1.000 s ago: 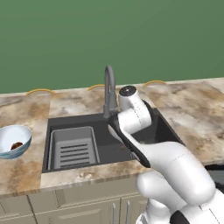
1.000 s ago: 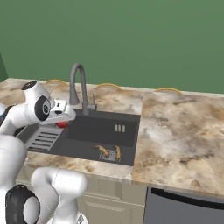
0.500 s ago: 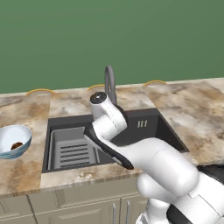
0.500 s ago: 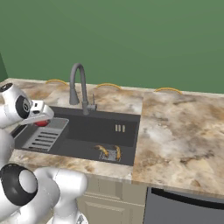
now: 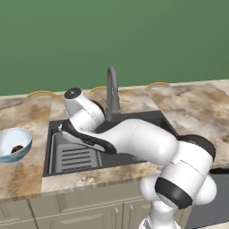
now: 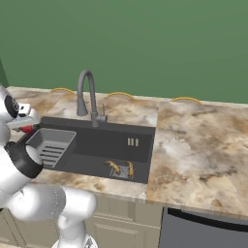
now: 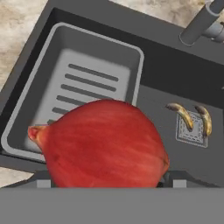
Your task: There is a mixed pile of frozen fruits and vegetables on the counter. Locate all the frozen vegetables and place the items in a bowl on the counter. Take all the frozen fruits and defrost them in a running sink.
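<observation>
The claw (image 6: 26, 127) is clamped on the red vegetable piece (image 7: 103, 144), its jaws standing wide around it; in the hand view the piece looms large at the bottom, a smooth red bulb with a small stub at its left, and it hides the finger tips, so the contact itself can only be inferred there. In the right base view a bit of red shows beside the claw, over the left end of the sink (image 6: 109, 145), above the grey slotted rack (image 6: 51, 145). Both bananas (image 7: 192, 118) lie at the bottom of the sink, side by side on the square drain (image 7: 190, 131), and appear as two small yellow-brown curves in the right base view too. The arched faucet (image 5: 112, 91) stands at the back edge of the basin. On the marbled bench (image 5: 197, 109), left of the sink, sits the pale-blue bowl (image 5: 22, 136), and a small dark-brown lump (image 5: 17, 148) rests inside it. The white arm bends low across the sink front in the left base view.
</observation>
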